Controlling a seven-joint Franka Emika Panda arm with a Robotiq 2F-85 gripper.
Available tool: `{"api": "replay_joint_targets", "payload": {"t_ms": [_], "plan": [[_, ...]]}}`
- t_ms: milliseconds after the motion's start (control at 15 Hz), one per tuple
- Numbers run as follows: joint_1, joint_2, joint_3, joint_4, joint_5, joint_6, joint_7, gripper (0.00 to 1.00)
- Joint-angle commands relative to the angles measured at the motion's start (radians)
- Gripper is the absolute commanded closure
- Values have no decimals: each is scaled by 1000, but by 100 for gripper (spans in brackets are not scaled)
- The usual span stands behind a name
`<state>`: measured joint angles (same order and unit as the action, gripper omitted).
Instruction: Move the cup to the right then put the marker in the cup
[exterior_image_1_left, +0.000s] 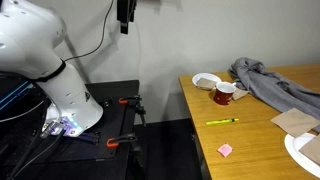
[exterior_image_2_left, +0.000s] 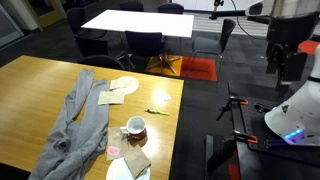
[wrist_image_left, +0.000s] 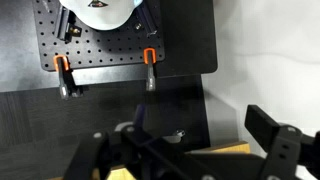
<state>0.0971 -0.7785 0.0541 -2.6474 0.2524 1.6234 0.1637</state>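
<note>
Your gripper (exterior_image_1_left: 125, 26) hangs high off the table (exterior_image_1_left: 262, 135), fingers spread wide and empty. The cup (exterior_image_1_left: 224, 94) sits well below and sideways, with the marker (exterior_image_1_left: 222, 122) near it.

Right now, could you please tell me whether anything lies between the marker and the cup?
Nothing visible does. In both exterior views only bare table lies between the marker and the cup. The grey cloth and white bowl sit on the cup's far side from it.
</note>
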Motion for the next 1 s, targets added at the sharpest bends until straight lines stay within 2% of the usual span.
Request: {"api": "replay_joint_targets", "payload": {"t_ms": [0, 933], "plan": [[-21, 0, 17, 2, 9, -5, -11, 0], [-25, 12, 17, 10, -1, 5, -14, 0]]}}
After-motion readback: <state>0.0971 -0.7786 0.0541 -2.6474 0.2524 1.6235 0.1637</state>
